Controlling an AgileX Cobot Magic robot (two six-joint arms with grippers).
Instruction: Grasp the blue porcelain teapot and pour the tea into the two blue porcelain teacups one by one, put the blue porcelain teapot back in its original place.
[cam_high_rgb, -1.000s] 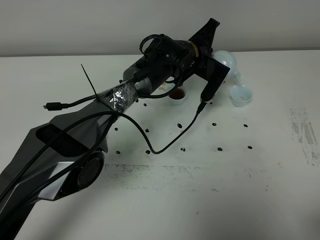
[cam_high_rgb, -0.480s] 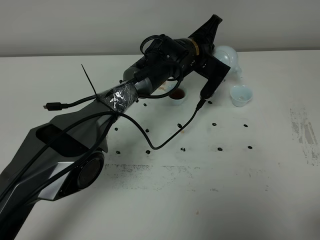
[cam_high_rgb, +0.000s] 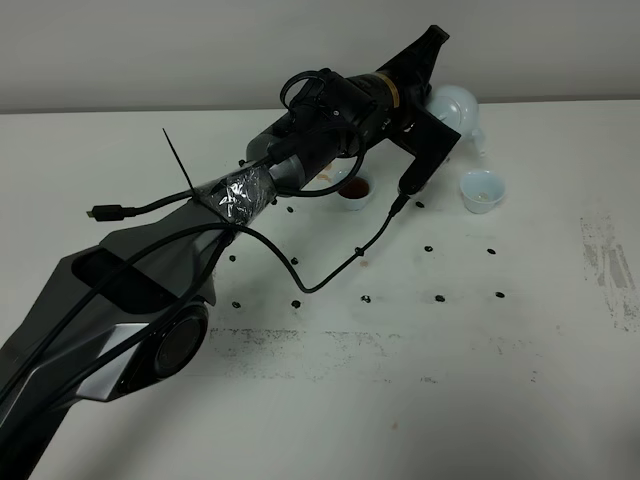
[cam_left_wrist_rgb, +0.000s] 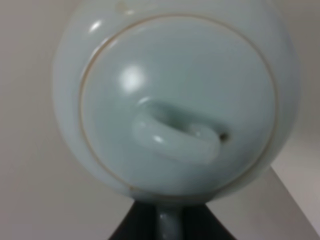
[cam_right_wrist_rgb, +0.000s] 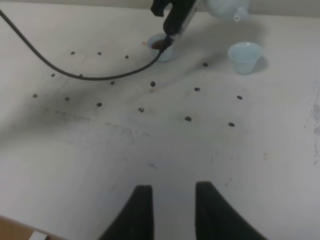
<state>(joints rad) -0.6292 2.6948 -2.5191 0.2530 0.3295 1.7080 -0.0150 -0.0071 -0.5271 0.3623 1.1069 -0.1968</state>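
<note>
My left gripper (cam_high_rgb: 430, 95) is shut on the loop handle of the blue porcelain teapot (cam_high_rgb: 456, 106) and holds it in the air at the back of the table. Its spout points down toward the right teacup (cam_high_rgb: 481, 190), whose inside looks pale. The left teacup (cam_high_rgb: 355, 190) holds dark tea and is partly hidden under my left arm. In the left wrist view the teapot's lid and knob (cam_left_wrist_rgb: 175, 135) fill the frame. My right gripper (cam_right_wrist_rgb: 170, 210) is open and empty above the near table. From there the teapot (cam_right_wrist_rgb: 224, 7) and both teacups (cam_right_wrist_rgb: 245, 56) (cam_right_wrist_rgb: 161, 47) show far off.
A black cable (cam_high_rgb: 345, 265) hangs from my left wrist in a loop above the white table (cam_high_rgb: 450, 350). Several small dark specks (cam_high_rgb: 439, 297) dot the surface around the cups. A grey wall runs behind the table's far edge.
My left gripper has lifted the teapot up and back, so its spout is now higher above the right teacup. The cups have not moved.
</note>
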